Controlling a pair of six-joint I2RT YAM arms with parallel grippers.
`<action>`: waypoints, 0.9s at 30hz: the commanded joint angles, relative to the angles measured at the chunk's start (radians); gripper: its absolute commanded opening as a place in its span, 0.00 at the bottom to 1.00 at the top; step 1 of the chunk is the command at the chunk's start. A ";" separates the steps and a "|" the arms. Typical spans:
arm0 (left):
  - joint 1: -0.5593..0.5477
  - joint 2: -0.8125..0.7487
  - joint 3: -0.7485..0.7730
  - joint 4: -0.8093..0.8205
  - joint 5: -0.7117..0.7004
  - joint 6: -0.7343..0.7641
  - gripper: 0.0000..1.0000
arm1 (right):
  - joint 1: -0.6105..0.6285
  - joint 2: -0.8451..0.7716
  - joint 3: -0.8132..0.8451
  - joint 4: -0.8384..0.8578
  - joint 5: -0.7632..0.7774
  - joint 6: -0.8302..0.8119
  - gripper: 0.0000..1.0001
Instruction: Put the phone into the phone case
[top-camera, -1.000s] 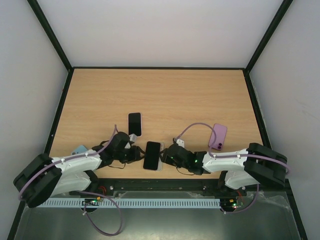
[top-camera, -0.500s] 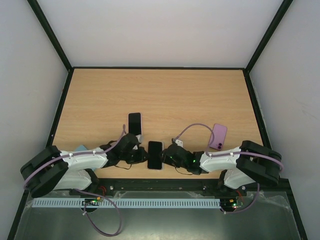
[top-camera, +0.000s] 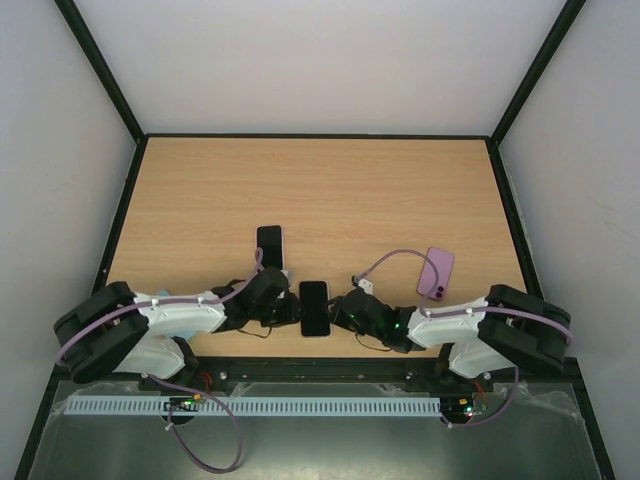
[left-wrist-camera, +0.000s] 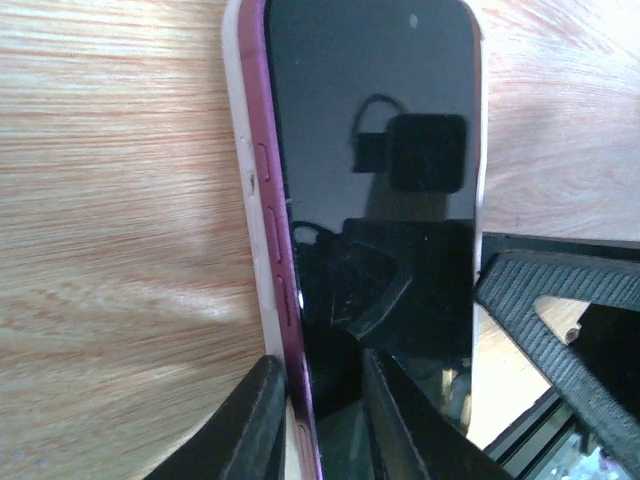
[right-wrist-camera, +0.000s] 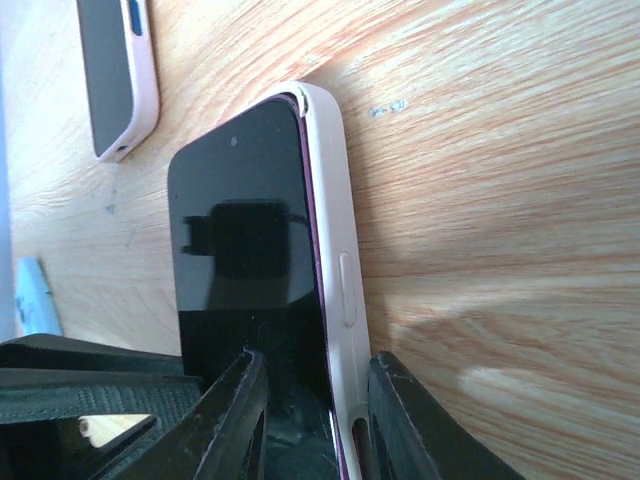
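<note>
A dark-screened phone (top-camera: 314, 308) with a magenta edge lies in a white case near the table's front edge. In the left wrist view the phone (left-wrist-camera: 380, 200) stands proud of the case wall (left-wrist-camera: 250, 200) along its left side. My left gripper (top-camera: 287, 311) (left-wrist-camera: 318, 425) is shut on that left edge, one finger on the screen and one outside the case. My right gripper (top-camera: 339, 313) (right-wrist-camera: 320, 425) is shut on the right edge of the phone (right-wrist-camera: 245, 270) and its white case (right-wrist-camera: 335, 250).
A second phone (top-camera: 269, 247) in a pale pink case lies just behind and also shows in the right wrist view (right-wrist-camera: 115, 70). A purple phone (top-camera: 438, 273) lies at the right. A light blue object (top-camera: 160, 298) sits behind my left arm.
The phone has shifted a little right and turned straight. My left gripper has moved right and closed on its left edge. The right gripper stays on the right edge.
</note>
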 joint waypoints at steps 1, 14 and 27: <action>-0.019 0.010 0.012 0.010 -0.028 -0.014 0.28 | -0.022 -0.064 -0.061 0.161 -0.020 -0.002 0.30; -0.013 -0.061 -0.016 -0.041 -0.079 -0.012 0.37 | -0.057 -0.072 -0.057 -0.008 0.031 0.007 0.32; 0.005 0.022 -0.033 0.028 -0.040 0.000 0.12 | -0.068 0.088 -0.066 0.324 -0.149 0.027 0.36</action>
